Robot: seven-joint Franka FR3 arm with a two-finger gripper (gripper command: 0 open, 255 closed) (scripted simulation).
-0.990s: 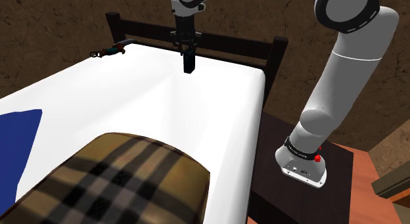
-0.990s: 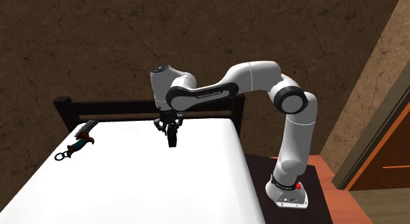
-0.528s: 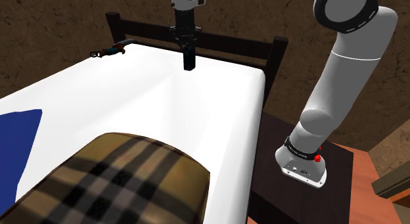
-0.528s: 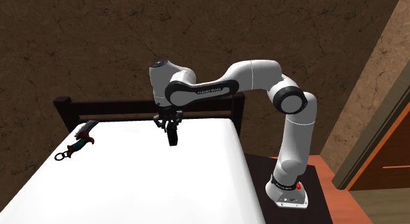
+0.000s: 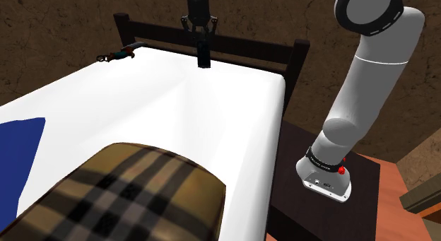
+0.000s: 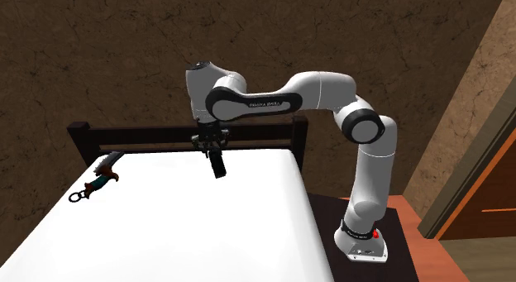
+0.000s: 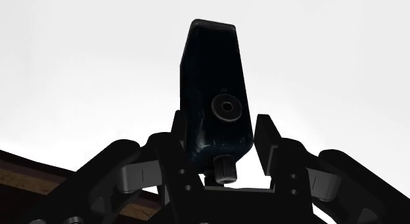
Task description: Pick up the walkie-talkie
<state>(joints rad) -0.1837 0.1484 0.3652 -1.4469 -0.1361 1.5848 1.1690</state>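
Two black fingers of the end effector (image 7: 222, 134) are clenched on the slim black walkie-talkie (image 7: 213, 91), grasping its knobbed end so the body hangs straight down. It appears clear of the white bed (image 5: 141, 112), hanging in front of the headboard, which suggests a secure pickup.

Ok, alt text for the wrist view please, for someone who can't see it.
A black walkie-talkie is clasped between the two fingers of the black gripper, its knob end nearest the camera. Behind it is the white bed, with a strip of dark wooden frame beside the gripper.
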